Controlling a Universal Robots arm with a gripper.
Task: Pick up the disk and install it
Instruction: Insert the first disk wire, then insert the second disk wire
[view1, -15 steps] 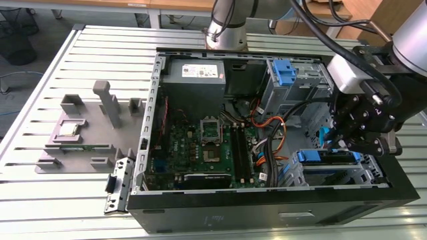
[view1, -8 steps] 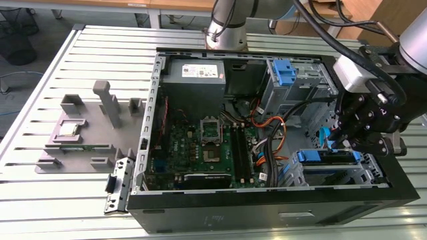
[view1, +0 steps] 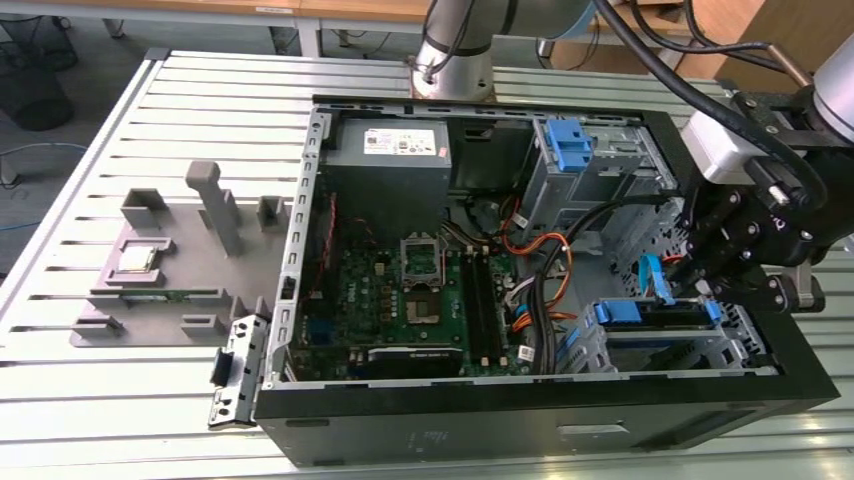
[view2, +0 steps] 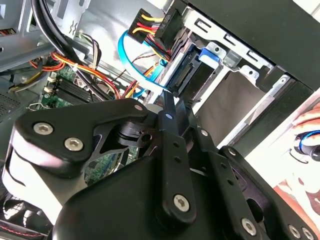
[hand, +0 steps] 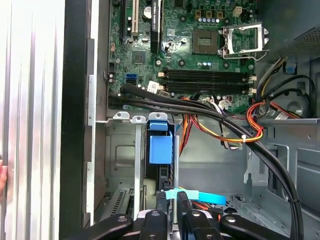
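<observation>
- Blue plastic frames the one disk (view1: 650, 314), which sits in the drive cage at the front corner of the single open computer case (view1: 534, 420), low on the exterior view's right. In the first wrist view its blue carrier (hand: 160, 147) stands in the bay.
- One black tool (view1: 707, 285) hangs just above that cage. In the first wrist view the tool (hand: 171, 202) is at one pale-blue flat cable (hand: 200, 197), just beside the disk's end. Its fingers are slightly apart.
- A second blue piece, one narrow upright latch (view1: 567, 145), stands in the far bay, well apart from the disk.
- One grey metal box (view1: 387, 145) with a white sticker lies beside the one green motherboard (view1: 400, 300).
- One grey fixture (view1: 174, 250) rests on the slatted metal tabletop (view1: 200, 90), outside the case.
</observation>
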